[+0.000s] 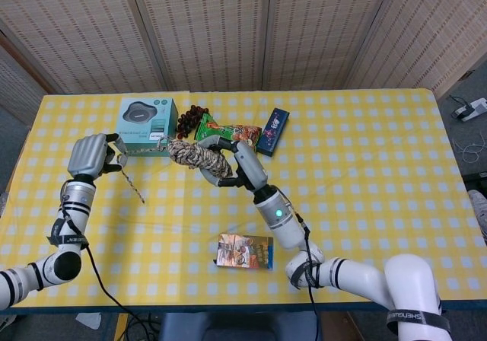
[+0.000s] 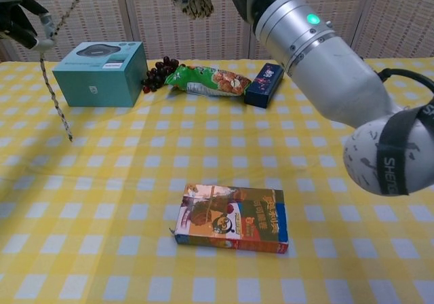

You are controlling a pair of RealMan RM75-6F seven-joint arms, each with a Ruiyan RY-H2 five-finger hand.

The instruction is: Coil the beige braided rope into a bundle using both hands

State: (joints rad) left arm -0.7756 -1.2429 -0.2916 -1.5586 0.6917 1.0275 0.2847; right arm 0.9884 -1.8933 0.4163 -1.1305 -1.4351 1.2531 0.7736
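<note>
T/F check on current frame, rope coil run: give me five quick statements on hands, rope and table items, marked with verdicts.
1. The right hand holds the coiled part of the beige rope above the table. True.
2. The left hand is empty. False: it grips the rope's free strand, and the tail hangs below it.
3. The teal box lies at the near table edge. False: it sits at the far side, beside the grapes.
4. The orange snack box lies flat near the front edge. True.
5. The green snack bag is on top of the teal box. False: it lies on the tablecloth between the grapes and the dark blue packet.
</note>
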